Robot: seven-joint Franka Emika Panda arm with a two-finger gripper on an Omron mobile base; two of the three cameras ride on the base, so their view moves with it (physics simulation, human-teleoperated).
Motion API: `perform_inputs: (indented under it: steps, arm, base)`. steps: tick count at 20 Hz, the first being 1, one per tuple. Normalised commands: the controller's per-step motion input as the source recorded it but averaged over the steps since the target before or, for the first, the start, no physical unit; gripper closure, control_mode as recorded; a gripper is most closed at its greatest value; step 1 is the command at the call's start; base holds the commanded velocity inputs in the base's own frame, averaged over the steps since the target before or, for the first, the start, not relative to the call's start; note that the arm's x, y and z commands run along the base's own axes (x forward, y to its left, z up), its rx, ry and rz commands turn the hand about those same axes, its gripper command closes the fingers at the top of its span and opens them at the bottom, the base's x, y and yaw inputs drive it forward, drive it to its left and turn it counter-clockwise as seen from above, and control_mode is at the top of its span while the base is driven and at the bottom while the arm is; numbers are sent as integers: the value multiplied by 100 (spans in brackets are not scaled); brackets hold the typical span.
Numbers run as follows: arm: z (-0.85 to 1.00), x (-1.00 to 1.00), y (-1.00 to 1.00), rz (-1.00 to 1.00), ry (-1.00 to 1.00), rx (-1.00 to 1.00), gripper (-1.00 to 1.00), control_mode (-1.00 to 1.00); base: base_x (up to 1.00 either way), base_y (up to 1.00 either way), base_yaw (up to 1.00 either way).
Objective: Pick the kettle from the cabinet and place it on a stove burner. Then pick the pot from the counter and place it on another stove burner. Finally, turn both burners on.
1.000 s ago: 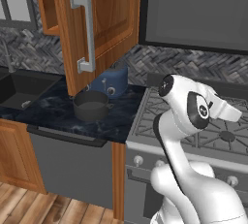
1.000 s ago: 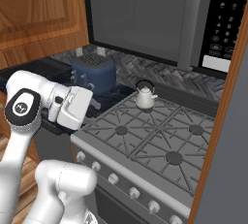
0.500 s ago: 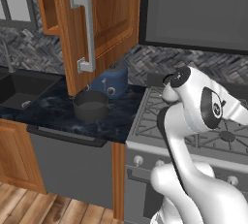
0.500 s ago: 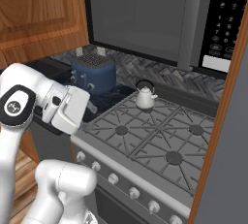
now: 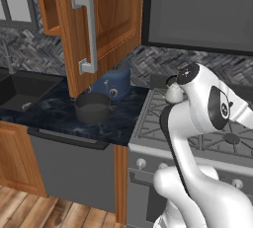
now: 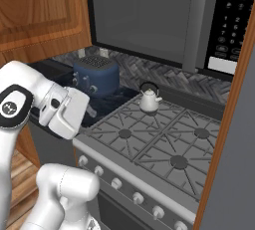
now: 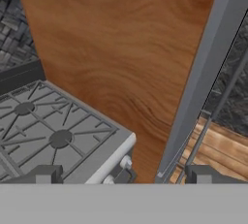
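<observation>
On the far left burner of the grey steel range [image 6: 164, 149] stands the small white kettle [image 6: 148, 99], upright under its thin black arched handle, just in front of the herringbone backsplash [image 6: 164, 74] and a little to the right of the blue toaster [image 6: 96, 74]. From the left base view the low dark grey pot [image 5: 92, 107] sits on the dark marbled counter [image 5: 123, 123], empty and lidless, close in front of the toaster and partly below the open door of the orange-brown wall cabinet [image 5: 106, 19], whose long silver bar handle [image 5: 85, 32] hangs vertically above it. A black sink [image 5: 22, 91] lies in the counter to the left of the pot. The white arm [image 5: 202, 103] bends across the front of the range, well apart from both the pot and the kettle. Seen from the hand camera, the gripper [image 7: 123, 174] has its two dark fingertips [image 7: 46, 173] spread wide with nothing between them; it looks along the right end of the range, where two burners [image 7: 59, 138] lie under grey grates, round knobs [image 7: 127, 162] show at the front edge, and a tall wooden side panel [image 7: 131, 48] rises right beside the range. Beyond the panel a strip of wooden floor [image 7: 223, 145] is visible. A dark microwave [image 6: 164, 15] with a button panel hangs above the range.
</observation>
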Motion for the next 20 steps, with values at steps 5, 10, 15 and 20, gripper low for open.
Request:
perform_inputs:
  steps: [5, 10, 15, 20]
  arm:
    - [0, 0, 1, 0, 0, 0, -100, -100]
    - [0, -4, 2, 0, 0, 0, -100, -100]
    - [0, 0, 0, 0, 0, 0, -100, 100]
    - [0, 0, 0, 0, 0, 0, -100, 100]
  base:
    - [0, 0, 0]
    - [0, 0, 0]
    - [-39, 30, 0]
    - [-22, 32, -2]
